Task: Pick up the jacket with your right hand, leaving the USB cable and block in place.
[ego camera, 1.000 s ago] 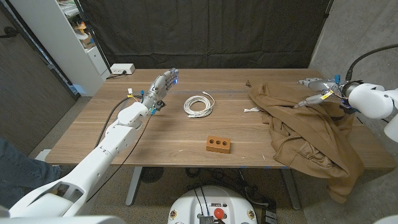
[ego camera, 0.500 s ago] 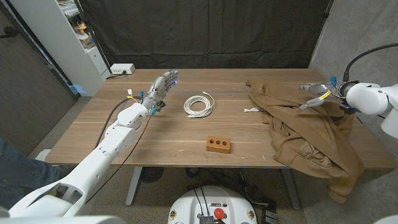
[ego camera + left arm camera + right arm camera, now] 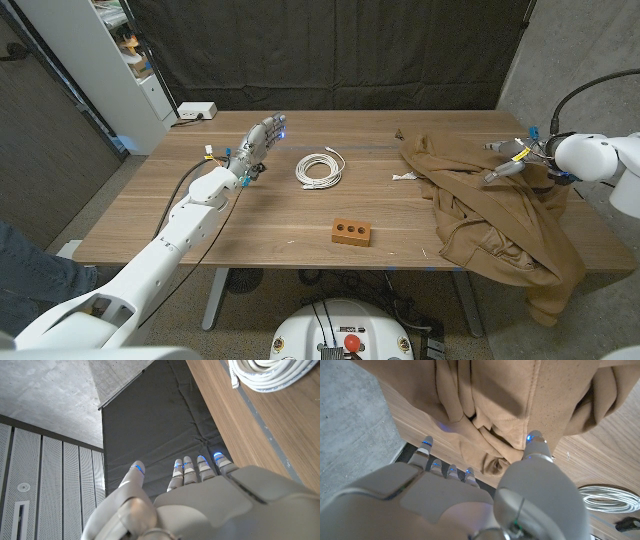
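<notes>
The brown jacket [image 3: 490, 205] lies crumpled on the table's right side, with part of it hanging over the front right edge. My right hand [image 3: 512, 156] hovers over its upper part with fingers apart, holding nothing. In the right wrist view the fingers [image 3: 445, 467] reach toward the jacket's folds [image 3: 490, 405]. The coiled white USB cable [image 3: 320, 168] lies at the table's middle back and also shows as the cable [image 3: 265, 372] in the left wrist view. The brown block [image 3: 351, 232] sits nearer the front. My left hand [image 3: 258, 145] stands open, left of the cable.
A white shelf unit [image 3: 105, 60] stands at the back left, and a white box [image 3: 196, 111] sits at the table's back left corner. A small white scrap [image 3: 404, 177] lies beside the jacket. A dark curtain hangs behind the table.
My right hand has drifted slightly to the right and down over the jacket. The left hand, cable and block have not moved.
</notes>
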Controlling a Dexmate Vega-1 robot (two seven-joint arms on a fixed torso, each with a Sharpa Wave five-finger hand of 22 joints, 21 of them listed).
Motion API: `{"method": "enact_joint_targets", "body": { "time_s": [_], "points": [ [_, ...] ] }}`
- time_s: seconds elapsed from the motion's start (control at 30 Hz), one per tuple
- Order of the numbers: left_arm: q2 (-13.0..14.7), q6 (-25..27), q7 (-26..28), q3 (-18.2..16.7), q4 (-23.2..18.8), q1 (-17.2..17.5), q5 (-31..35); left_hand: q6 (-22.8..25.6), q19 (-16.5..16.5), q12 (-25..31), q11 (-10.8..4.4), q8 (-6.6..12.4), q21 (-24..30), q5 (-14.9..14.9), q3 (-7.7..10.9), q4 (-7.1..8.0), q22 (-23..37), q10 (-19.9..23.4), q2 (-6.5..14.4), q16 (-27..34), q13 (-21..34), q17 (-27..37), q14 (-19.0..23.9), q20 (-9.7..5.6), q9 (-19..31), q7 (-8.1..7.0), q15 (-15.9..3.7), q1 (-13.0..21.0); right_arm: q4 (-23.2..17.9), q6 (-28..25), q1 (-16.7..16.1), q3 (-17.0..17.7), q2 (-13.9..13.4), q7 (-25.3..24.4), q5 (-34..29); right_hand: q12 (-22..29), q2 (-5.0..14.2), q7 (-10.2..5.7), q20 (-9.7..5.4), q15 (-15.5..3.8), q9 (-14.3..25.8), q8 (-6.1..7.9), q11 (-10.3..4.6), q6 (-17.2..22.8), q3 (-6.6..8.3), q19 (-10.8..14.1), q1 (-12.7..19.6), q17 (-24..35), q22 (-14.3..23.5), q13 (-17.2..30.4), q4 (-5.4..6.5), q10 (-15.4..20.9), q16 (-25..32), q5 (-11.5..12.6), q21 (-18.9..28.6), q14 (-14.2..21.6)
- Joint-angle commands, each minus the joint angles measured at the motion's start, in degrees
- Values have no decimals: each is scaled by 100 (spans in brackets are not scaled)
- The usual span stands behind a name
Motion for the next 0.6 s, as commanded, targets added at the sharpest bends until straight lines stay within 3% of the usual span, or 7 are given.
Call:
{"method": "enact_joint_targets", "body": {
  "time_s": [0.03, 0.23, 0.43, 0.6],
  "points": [
    [-15, -28, -28, 18, 53, -31, -8, 58, -12, -15, -15, 12, 14, -16, 7, 16, 17, 25, -4, -4, 18, 14, 13, 50, 11, -16, 10, 6, 31, -279, 205, -464, -428, -56, 359, -23, -35, 11, 4, 43, -3, -2, 29, -68, -41, 59, 33, 16, 25, 8, 5, -381, 48, 58, 33, -327],
    [-8, 6, -27, 31, 49, -52, 2, 62, -16, -17, -25, 12, 13, -15, 7, 16, 17, 20, -4, -4, 18, 14, 13, 54, 11, -15, 21, 5, 2, -419, 452, -884, -652, -254, 545, -21, -37, 25, 4, 46, -2, -2, 48, -98, -55, 88, 41, 15, 28, 7, 5, -395, 51, 67, 46, -322],
    [-8, 20, -15, 38, 38, -74, 16, 65, -18, -13, -31, 12, 13, -15, 7, 17, 18, 28, -4, -5, 18, 14, 12, 57, 11, -14, 23, 4, -40, -500, 939, -1465, -652, -264, 495, -17, -39, 34, 4, 37, -2, 2, 38, -116, -65, 111, 51, 15, 30, 6, 4, -399, 57, 75, 55, -307],
    [-2, 58, -13, 54, 25, -83, 25, 68, -23, -16, -41, 12, 12, -15, 7, 18, 18, 23, -5, -5, 18, 14, 13, 58, 11, -14, 33, 2, -55, -521, 1036, -1645, -652, -453, 624, -7, -36, 59, 3, 32, -1, 3, 40, -140, -75, 140, 62, 15, 32, 5, 4, -387, 66, 83, 66, -287]
  ]
}}
